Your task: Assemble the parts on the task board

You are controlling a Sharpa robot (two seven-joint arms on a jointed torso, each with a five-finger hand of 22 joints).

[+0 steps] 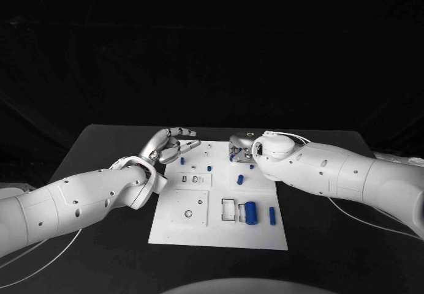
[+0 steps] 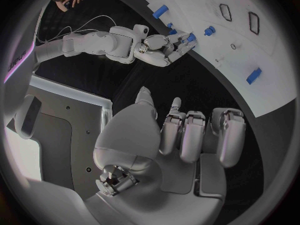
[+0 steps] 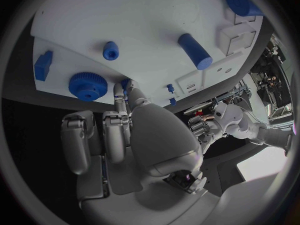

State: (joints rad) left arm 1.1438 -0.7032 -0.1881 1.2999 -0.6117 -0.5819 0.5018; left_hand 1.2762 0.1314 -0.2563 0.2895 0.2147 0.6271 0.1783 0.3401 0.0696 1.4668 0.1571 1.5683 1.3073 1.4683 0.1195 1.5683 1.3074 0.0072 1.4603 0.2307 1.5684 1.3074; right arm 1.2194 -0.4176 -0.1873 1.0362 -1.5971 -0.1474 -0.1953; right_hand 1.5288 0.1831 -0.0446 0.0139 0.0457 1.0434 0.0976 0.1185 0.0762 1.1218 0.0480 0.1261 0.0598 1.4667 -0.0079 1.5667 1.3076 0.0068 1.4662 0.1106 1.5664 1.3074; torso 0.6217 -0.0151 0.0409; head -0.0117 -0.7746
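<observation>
Head view: both hands, left hand (image 1: 174, 141) and right hand (image 1: 242, 147), curled, the left empty, the right closed on a blue part, above task board (image 1: 177, 229).

Lighting the white task board (image 1: 181, 229) brightly from above, leaving the black table (image 1: 97, 245) and the room behind it nearly lost in darkness. Glaring off the white arms (image 1: 353, 177), washing out their surface detail. Casting only faint, soft shadows beside the blue parts (image 1: 252, 212). Bending the board's straight edges into curves in both wrist views, darkening toward each circle's rim. Catching soft highlights on the silver left hand (image 2: 187, 135) and right hand (image 3: 125, 135), shading both palms lower down. Flaring pale at one edge of the right wrist view.
</observation>
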